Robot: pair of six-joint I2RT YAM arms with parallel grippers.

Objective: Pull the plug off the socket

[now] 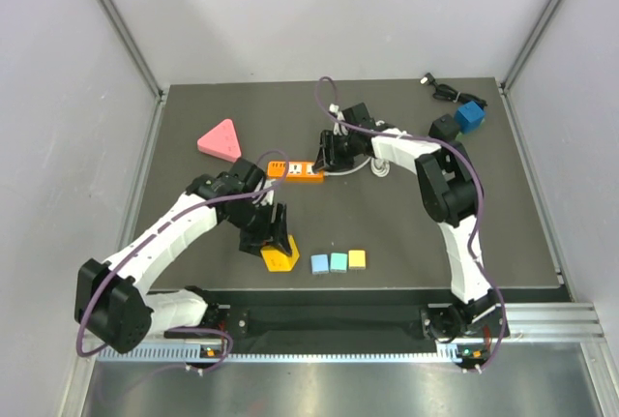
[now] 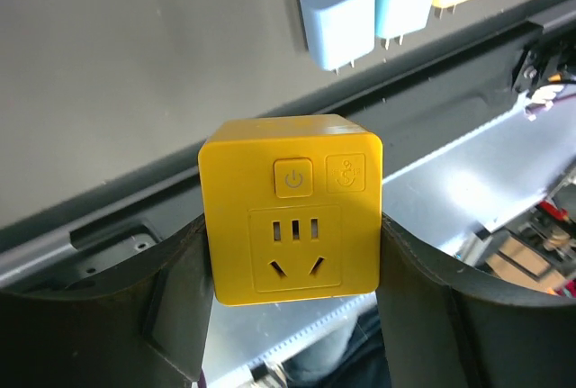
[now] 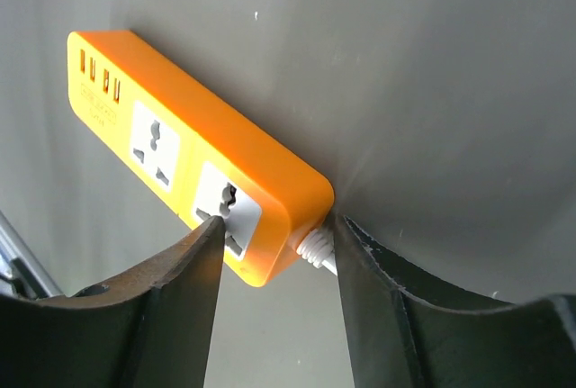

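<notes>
**Orange power strip** (image 1: 295,171) lies flat on the tabletop (image 1: 406,233). Its long axis runs left–right, with the USB end to the left and the white cord (image 1: 360,169) leaving to the right. The right tool (image 3: 278,226) is released, its fingers straddling the cord end. The left tool (image 1: 275,241) grasps the yellow cube adapter (image 2: 292,221) near the front edge, socket face toward the wrist camera.

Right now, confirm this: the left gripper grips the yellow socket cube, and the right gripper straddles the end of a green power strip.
One error: the power strip is orange, not green; the right wrist view shows it. The left gripper grips the yellow socket cube and the right gripper straddles the strip's end.
</notes>
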